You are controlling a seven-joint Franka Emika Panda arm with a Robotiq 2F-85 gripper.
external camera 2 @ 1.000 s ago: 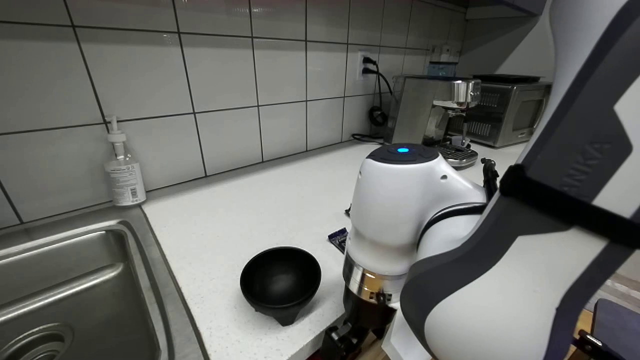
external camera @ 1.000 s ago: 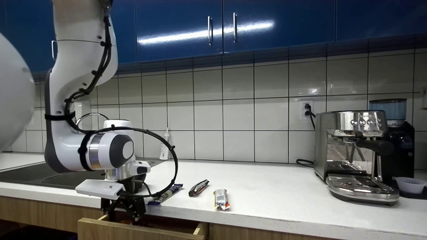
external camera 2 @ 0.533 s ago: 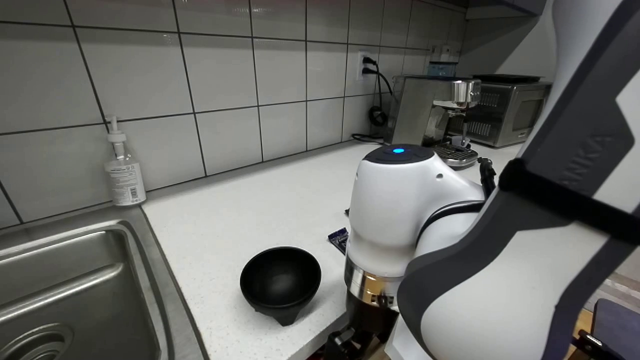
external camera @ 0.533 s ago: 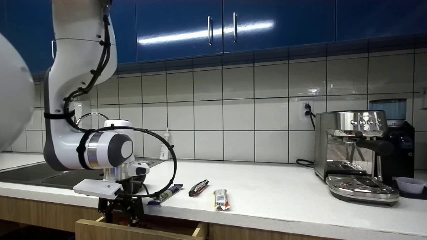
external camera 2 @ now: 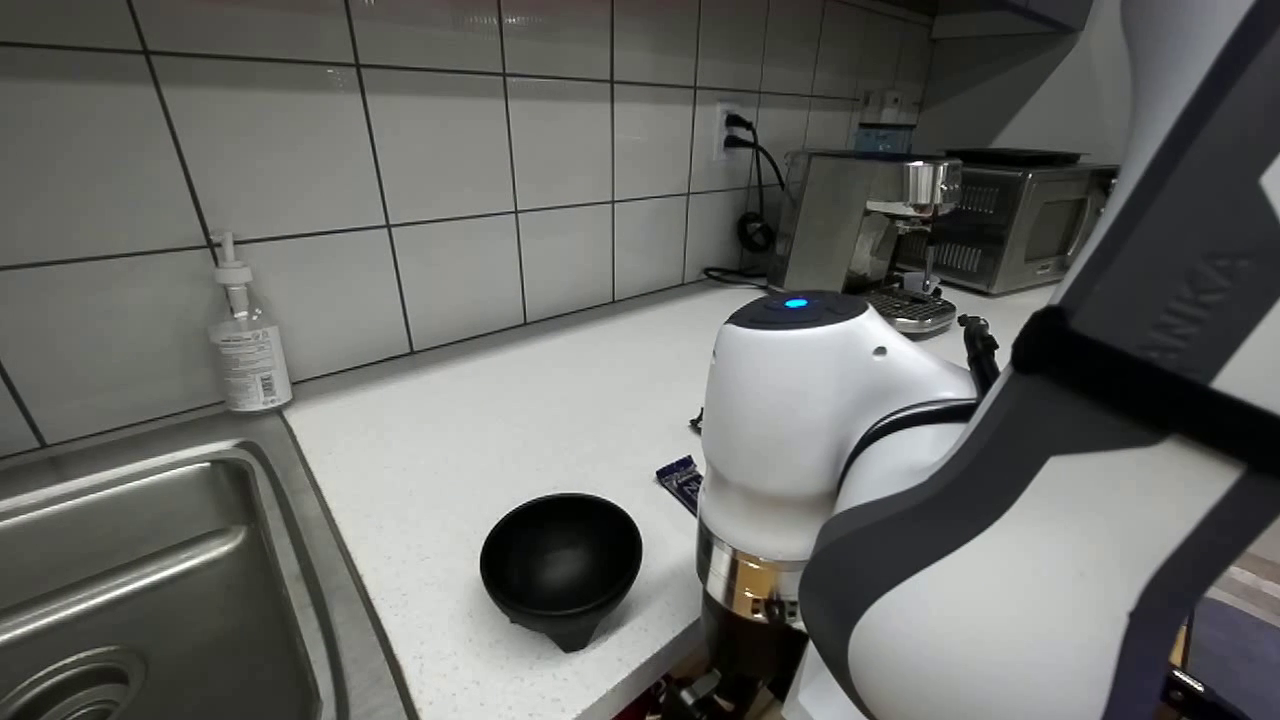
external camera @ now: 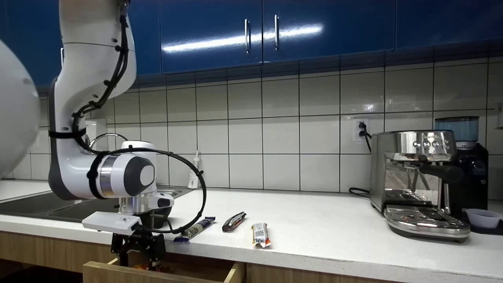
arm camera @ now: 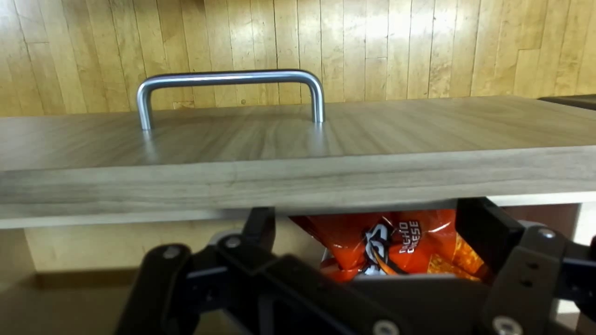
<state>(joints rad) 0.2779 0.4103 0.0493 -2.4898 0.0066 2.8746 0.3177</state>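
Jaws wide, empty, reaching into the drawer (arm camera: 233, 188); touch on it unclear. Red chip bag (arm camera: 405, 246) lies within, visible between them. Drawer sits further out than a second ago: wider opening. Right, in an exterior view: wrapped bars (external camera: 259, 234) on the desk (external camera: 322, 228).

I monitor the counter (external camera: 314, 220) frontally in an exterior view and lengthwise from near the sink (external camera 2: 318, 560) in an exterior view, both covering the coffee machine (external camera: 412, 181), with the wrist view aiming steeply down at the drawer (arm camera: 288, 184) from close range
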